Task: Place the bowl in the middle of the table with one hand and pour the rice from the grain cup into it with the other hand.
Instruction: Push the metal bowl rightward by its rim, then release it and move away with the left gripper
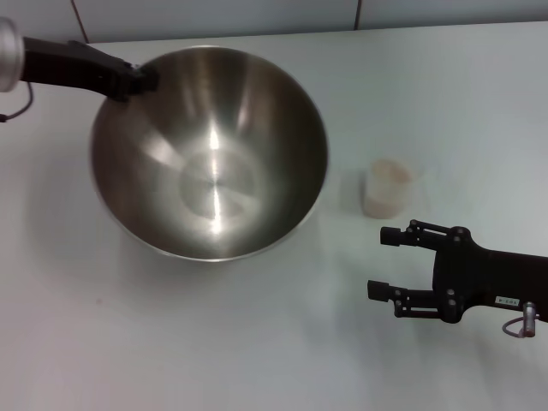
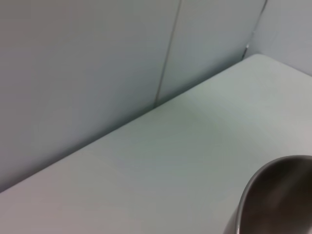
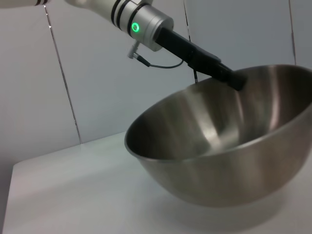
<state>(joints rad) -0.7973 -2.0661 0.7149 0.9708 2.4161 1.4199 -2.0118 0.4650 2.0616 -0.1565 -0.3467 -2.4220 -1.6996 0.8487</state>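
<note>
Here, left claw (image 1: 144,83) gripping bowl (image 1: 210,152) rim

One bowl (image 1: 210,152), one grain cup (image 1: 388,188), one table (image 1: 257,342), two grippers: left (image 1: 145,81), right (image 1: 383,263).

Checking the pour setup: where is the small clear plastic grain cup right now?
In the head view, the small clear plastic grain cup stands on the white table, right of the large steel bowl, just beyond the open right pincer.

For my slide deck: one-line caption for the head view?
Left end effector grips the tilted bowl rim; right end effector open near the grain cup.
</note>
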